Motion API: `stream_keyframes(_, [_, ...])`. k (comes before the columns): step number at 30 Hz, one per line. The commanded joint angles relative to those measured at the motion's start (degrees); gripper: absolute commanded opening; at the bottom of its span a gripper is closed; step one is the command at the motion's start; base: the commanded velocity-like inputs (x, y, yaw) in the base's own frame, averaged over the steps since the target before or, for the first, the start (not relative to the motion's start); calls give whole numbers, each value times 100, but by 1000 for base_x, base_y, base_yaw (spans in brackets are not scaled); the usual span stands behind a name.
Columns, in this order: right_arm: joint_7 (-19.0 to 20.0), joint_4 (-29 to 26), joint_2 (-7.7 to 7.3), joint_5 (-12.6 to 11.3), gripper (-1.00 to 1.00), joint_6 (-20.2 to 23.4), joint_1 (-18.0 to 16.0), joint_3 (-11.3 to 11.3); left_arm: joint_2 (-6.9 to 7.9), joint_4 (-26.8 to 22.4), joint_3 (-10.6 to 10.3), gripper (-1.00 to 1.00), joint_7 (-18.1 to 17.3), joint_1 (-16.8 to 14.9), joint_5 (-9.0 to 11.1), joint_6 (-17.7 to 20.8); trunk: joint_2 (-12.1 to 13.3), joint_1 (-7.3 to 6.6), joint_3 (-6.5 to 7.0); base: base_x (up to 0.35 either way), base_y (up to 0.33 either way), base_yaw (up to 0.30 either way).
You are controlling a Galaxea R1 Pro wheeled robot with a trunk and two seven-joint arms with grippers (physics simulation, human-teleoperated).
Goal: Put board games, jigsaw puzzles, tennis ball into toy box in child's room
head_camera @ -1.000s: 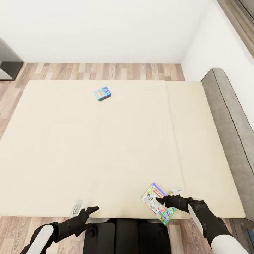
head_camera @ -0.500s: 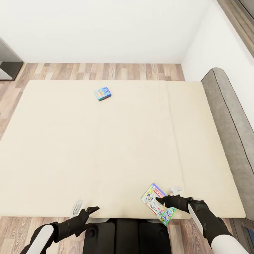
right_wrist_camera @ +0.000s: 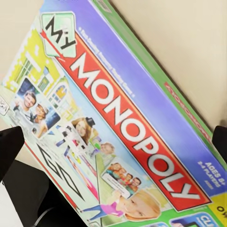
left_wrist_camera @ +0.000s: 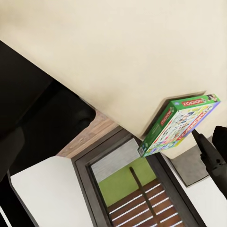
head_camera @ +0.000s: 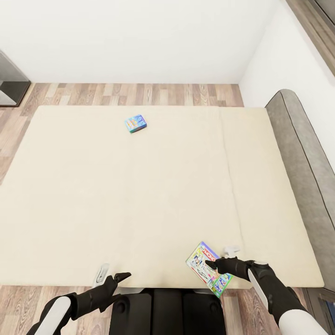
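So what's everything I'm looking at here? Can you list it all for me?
Bed: one, beige mattress, dark grey frame and headboard at the right; takes up most of the head view.
Monopoly box: one, green-edged with a red title band, at the bed's near edge, partly overhanging it.
Blue game box: one, small, lying flat on the far part of the mattress.
Floor: wood planks, around the bed.
Walls: white, beyond the bed and at the right.
Dark cabinet: one, grey, at the far left edge.
Right gripper: one, black, fingers on either side of the Monopoly box.
Left gripper: one, black, open, at the bed's near edge, holding nothing.
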Motion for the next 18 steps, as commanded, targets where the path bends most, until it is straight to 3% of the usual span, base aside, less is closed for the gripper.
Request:
stream_keyframes(1, [21,-8,0,-5,100,42,-1,-8,-1,0,11,100,-37,-2,-35,29,-8,3,-6,0,0,0])
stream_keyframes(18, [41,-23,-12,-5,100,46,-1,-38,-1,2,16,100,-37,0,-35,27,-8,3,-6,0,0,0])
